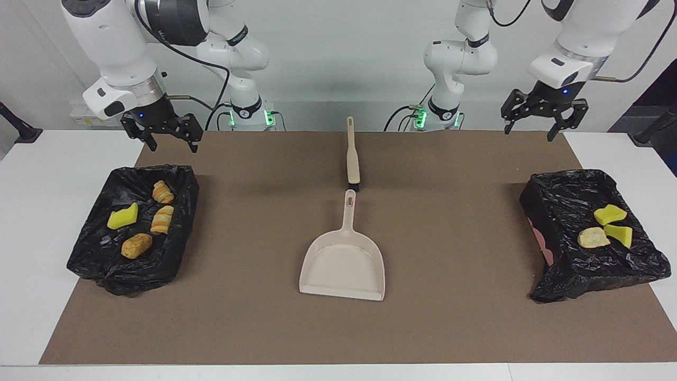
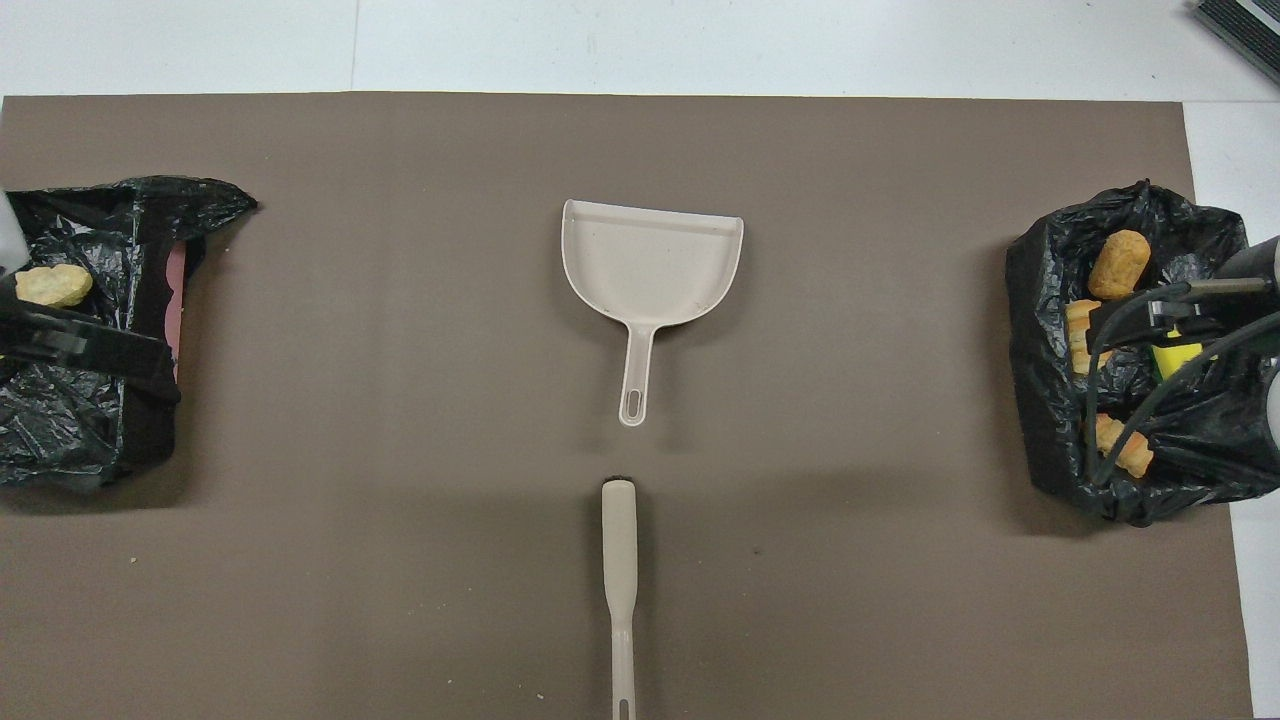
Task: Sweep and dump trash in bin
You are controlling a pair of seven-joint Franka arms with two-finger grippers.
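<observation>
brown mat (image 1: 465, 317); both grippers raised, open; trash (image 1: 137, 245) binned.

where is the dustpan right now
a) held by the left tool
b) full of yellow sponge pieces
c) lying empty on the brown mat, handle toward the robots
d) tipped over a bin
c: the dustpan lies flat and empty on the mat, its handle pointing toward the brush, with no tool near it.

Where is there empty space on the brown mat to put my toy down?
Bare mat lies between the dustpan and each black bin, either side. It is tight where the brush almost meets the dustpan's handle. The bins hold trash.
</observation>
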